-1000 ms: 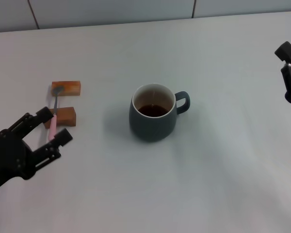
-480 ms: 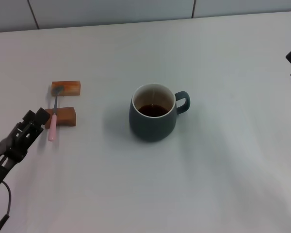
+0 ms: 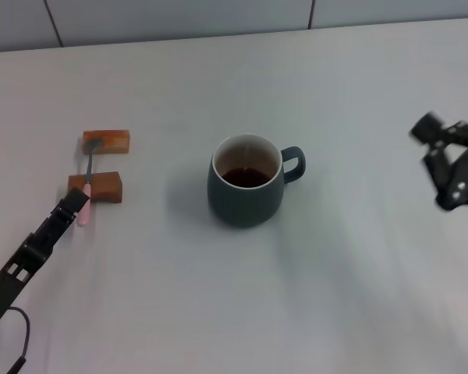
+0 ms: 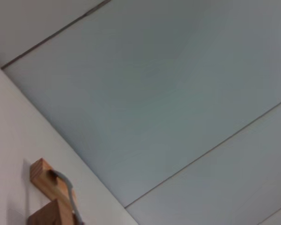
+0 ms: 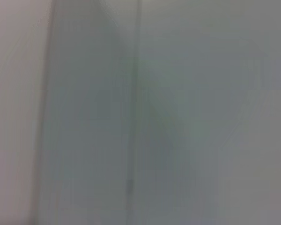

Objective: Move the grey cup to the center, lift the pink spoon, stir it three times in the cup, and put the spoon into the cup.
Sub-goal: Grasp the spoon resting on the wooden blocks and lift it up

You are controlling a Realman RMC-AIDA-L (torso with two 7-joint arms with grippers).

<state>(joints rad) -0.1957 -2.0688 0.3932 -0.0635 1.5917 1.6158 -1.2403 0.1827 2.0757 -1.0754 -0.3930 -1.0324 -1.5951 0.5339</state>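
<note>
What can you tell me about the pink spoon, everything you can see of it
The pink spoon is small and slender, with a pale pink handle and a grey metal neck and bowl. It lies bridged across two orange-brown blocks: the bowl rests on the far one, the neck crosses the near one, and the handle sticks out toward the robot. The left gripper sits at the handle's end; contact is unclear.

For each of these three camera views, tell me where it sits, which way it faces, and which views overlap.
Head view: from the robot's head, looking down at the table, cup, spoon and two wooden blocks; left gripper near the spoon's handle, right gripper at the right edge.
Left wrist view: on the left arm, facing the wall beyond the blocks; no gripper shows.
Right wrist view: on the right arm, facing a plain surface; nothing recognisable.
Shared: head and left wrist views both show the blocks and spoon.
</note>
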